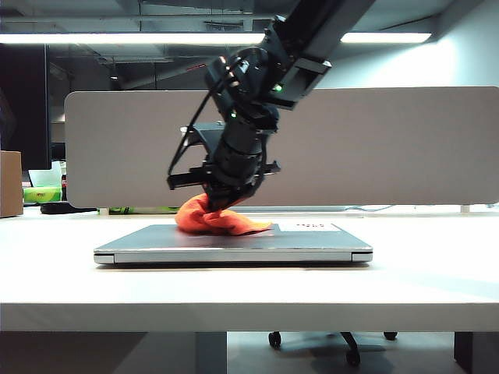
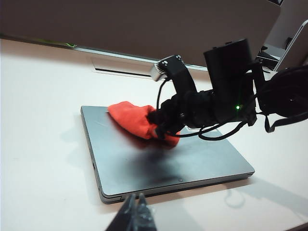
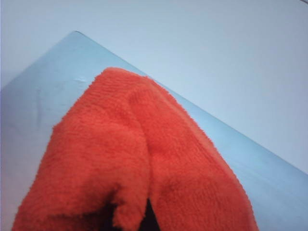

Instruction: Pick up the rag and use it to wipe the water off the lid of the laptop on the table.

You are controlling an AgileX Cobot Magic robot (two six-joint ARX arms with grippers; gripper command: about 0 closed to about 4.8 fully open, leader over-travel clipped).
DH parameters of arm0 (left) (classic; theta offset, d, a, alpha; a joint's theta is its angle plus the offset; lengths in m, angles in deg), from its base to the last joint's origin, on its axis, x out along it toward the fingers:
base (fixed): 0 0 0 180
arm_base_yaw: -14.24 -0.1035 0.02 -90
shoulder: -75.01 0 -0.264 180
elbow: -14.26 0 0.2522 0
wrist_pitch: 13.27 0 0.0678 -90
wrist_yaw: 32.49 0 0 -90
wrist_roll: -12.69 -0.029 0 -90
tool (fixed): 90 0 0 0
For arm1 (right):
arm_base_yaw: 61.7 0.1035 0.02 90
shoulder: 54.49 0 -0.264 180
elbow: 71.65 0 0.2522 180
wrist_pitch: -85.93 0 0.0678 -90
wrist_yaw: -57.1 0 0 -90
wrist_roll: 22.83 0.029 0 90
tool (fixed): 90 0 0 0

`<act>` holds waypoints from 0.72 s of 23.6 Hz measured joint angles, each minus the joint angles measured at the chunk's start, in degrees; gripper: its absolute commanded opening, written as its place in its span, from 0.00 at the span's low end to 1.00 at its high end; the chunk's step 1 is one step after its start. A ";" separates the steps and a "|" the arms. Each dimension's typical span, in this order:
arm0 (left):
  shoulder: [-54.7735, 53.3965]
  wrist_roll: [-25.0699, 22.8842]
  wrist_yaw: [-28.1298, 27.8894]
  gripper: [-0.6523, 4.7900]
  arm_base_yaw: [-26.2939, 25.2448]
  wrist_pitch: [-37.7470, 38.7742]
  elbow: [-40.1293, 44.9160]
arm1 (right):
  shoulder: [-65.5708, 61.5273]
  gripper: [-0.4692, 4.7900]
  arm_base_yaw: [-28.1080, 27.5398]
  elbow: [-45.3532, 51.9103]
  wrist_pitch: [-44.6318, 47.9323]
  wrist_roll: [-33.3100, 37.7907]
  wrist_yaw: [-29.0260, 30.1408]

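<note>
White counter [image 1: 437,280] carries the closed laptop [image 1: 234,248]; my right pincer [image 1: 226,201] clamps the rag [image 1: 218,220] down onto its lid [image 2: 159,163] for wiping, while my left pincer [image 2: 134,217] waits shut, empty, near the front edge.

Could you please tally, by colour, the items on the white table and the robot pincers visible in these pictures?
Orange-red: 1, the rag, lying on the lid and held by the shut right pincer.
Silver-grey: 1, the laptop, closed.
Black: 2, the right pincer over the laptop and the shut left pincer, back from the laptop's front edge.
Total: 4
</note>
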 measured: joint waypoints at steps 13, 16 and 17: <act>0.00 0.00 0.00 0.11 0.00 0.02 0.00 | 0.48 0.08 -3.10 -0.81 -8.81 0.42 0.44; 0.00 0.00 0.02 0.11 0.00 0.02 0.00 | 0.79 0.08 -3.23 -1.07 -11.58 0.44 -0.57; 0.00 0.00 0.02 0.11 0.00 0.00 0.00 | 0.83 0.08 -3.21 -1.14 -12.24 0.46 -1.31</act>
